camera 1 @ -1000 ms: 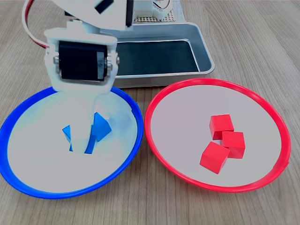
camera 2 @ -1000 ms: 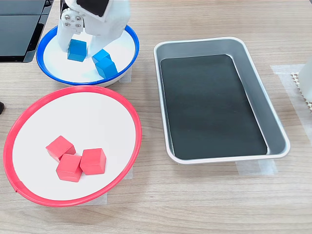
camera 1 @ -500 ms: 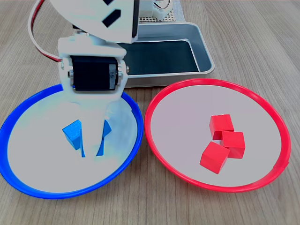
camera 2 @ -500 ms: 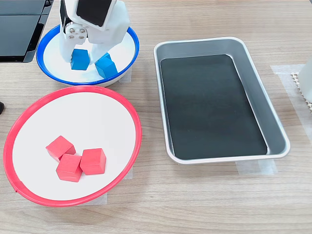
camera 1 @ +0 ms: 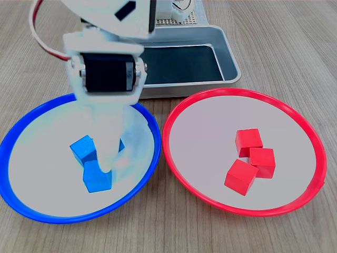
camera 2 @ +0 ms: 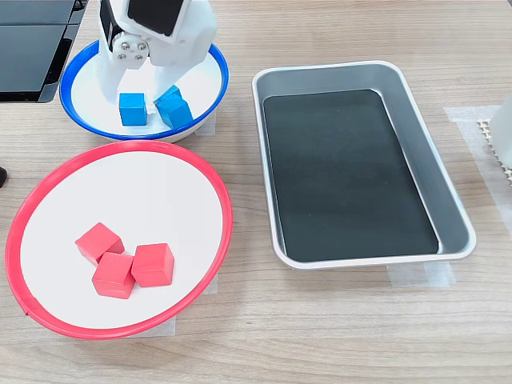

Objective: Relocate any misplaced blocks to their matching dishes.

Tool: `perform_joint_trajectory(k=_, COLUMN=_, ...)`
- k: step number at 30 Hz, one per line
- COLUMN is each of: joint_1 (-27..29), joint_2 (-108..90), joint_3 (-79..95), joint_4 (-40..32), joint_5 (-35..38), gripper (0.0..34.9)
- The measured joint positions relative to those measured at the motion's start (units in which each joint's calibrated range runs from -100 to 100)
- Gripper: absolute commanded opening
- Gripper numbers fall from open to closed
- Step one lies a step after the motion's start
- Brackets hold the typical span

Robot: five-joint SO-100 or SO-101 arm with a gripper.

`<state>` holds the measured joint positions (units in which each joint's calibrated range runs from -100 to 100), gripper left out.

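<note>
The blue-rimmed dish (camera 1: 31,208) holds three blue blocks: one (camera 1: 84,148) at its middle, one (camera 1: 96,177) nearer the camera, and a third (camera 1: 121,145) mostly hidden behind a white finger (camera 1: 108,150). In the second exterior view a blue block (camera 2: 131,109) lies on the blue dish (camera 2: 204,112) just below my gripper (camera 2: 133,90), whose jaws stand apart, open and holding nothing. Two more blue blocks (camera 2: 174,106) sit beside it. The red-rimmed dish (camera 1: 179,174) (camera 2: 216,264) carries three red blocks (camera 1: 248,141) (camera 2: 132,268) in a cluster.
A rectangular grey metal tray (camera 1: 229,58) (camera 2: 452,208) with a dark bottom stands behind the dishes in the first exterior view. A dark flat object (camera 2: 32,40) lies at the second exterior view's top left. The arm's perforated base (camera 1: 168,21) sits behind the tray.
The gripper has lifted and its jaws have spread. The blue block it carried now rests on the blue dish, lower in the second exterior view than half a second ago.
</note>
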<state>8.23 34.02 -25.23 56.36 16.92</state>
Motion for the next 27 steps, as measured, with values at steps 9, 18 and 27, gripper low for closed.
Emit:
perform_joint_trajectory(k=9, joint_1=-2.65, joint_2=-19.01, joint_3=13.52, joint_4=0.57, joint_5=1.17, gripper=4.4)
perform_joint_trajectory(k=18, joint_1=-5.75, joint_2=-51.83, joint_3=46.64, joint_4=-5.46, joint_5=0.54, gripper=0.4)
perform_joint_trajectory(k=27, joint_1=-8.94, joint_2=-77.32, joint_3=71.05, joint_4=-11.17, joint_5=-4.44, gripper=0.4)
